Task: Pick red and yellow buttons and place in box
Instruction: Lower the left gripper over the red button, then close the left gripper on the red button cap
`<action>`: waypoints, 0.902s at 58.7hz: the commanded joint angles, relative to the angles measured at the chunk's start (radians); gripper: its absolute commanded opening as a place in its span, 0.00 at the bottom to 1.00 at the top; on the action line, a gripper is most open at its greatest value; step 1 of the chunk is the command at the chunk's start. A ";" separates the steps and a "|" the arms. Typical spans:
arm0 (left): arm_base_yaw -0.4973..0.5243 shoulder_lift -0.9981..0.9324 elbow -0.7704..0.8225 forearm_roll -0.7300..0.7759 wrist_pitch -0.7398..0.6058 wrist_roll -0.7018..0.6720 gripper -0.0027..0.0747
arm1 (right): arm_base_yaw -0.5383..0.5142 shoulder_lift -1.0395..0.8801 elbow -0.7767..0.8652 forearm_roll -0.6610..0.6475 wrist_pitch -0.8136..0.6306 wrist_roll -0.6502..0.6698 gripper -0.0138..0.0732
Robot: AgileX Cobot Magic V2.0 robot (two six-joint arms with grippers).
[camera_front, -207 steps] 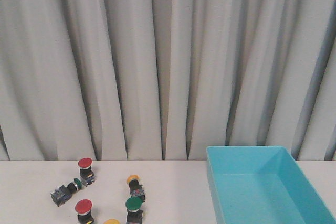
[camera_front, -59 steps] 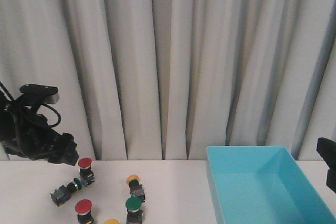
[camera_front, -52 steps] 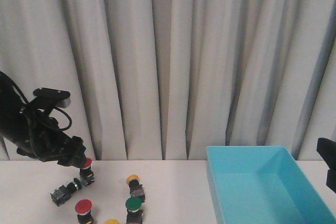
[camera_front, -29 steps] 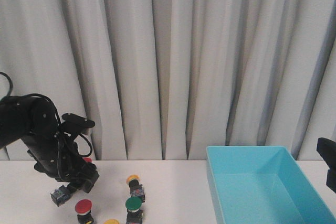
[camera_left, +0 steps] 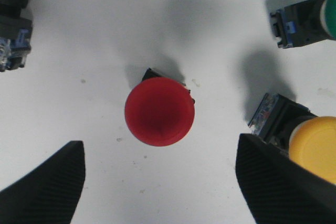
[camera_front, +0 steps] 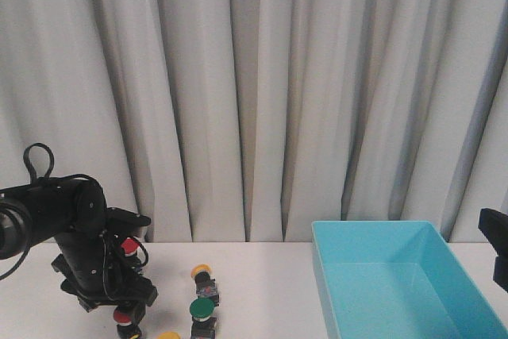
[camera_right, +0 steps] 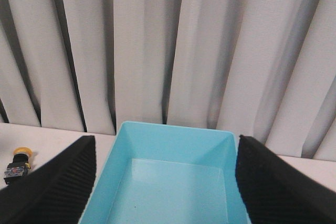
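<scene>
While pale curtains (camera_front: 262,93) hang in folds across the whole back of the scene, the white table (camera_front: 262,291) carries the box (camera_front: 397,283) on its right side — a large turquoise bin, open-topped and with nothing visible inside it in the right wrist view. Next in size is the left arm (camera_front: 71,236), a black bulk bent low over the cluster of switches on the table's left side, well apart from the box. Its left gripper (camera_left: 157,182) has its fingers spread wide, one on each side of a red button (camera_left: 159,110) standing cap-up on the table, touching neither finger. Just beside it stands a yellow button (camera_left: 312,142), cap up; another yellow button (camera_front: 202,272) stands further back, with a green switch (camera_front: 203,311) near it. Only an edge of the right gripper (camera_right: 163,192) shows in the front view — its fingers are wide apart, facing the box.
</scene>
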 commanded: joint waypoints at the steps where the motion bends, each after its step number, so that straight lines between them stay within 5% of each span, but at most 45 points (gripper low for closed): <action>1: -0.005 -0.045 -0.029 -0.006 -0.037 -0.017 0.75 | 0.001 0.000 -0.034 0.000 -0.078 -0.008 0.78; 53: -0.004 -0.017 -0.030 -0.003 -0.168 -0.008 0.75 | 0.001 0.000 -0.034 0.000 -0.078 -0.008 0.78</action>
